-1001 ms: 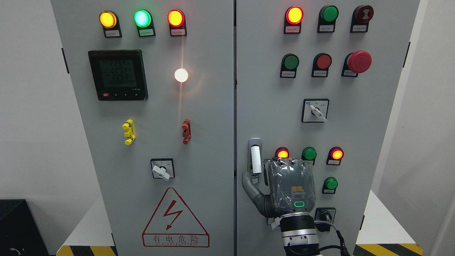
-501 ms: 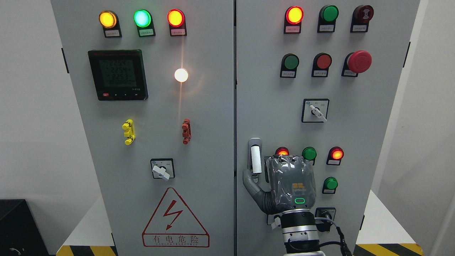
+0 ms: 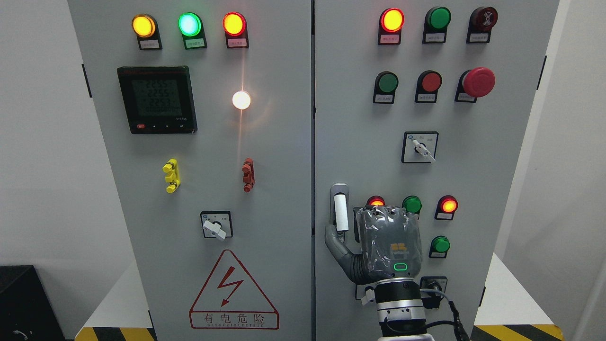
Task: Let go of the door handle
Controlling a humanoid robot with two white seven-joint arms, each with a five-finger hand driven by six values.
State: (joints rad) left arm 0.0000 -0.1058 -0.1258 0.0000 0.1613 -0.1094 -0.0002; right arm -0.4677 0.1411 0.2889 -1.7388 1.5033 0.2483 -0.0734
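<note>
The door handle [image 3: 340, 211], a white upright lever in a grey recessed plate, sits at the left edge of the cabinet's right door [image 3: 360, 118]. My right hand [image 3: 389, 241], grey and wrapped in clear film, rises from the bottom edge just right of the handle with its back toward the camera. Its thumb [image 3: 335, 239] is spread out to the left, just under the lever's lower end. The whole lever shows, with nothing wrapped around it. The other fingers point toward the door and are mostly hidden. The left arm is out of view.
Red and green lamps [image 3: 411, 204] sit right above and beside the hand, and a key switch [image 3: 432, 285] is at its wrist. A rotary switch [image 3: 419, 148] and a red emergency button [image 3: 478, 82] are higher up. The left door [image 3: 213, 142] carries a meter, lamps and a warning triangle.
My right hand has barely moved, and the thumb is still just below the lever. The handle has not moved.
</note>
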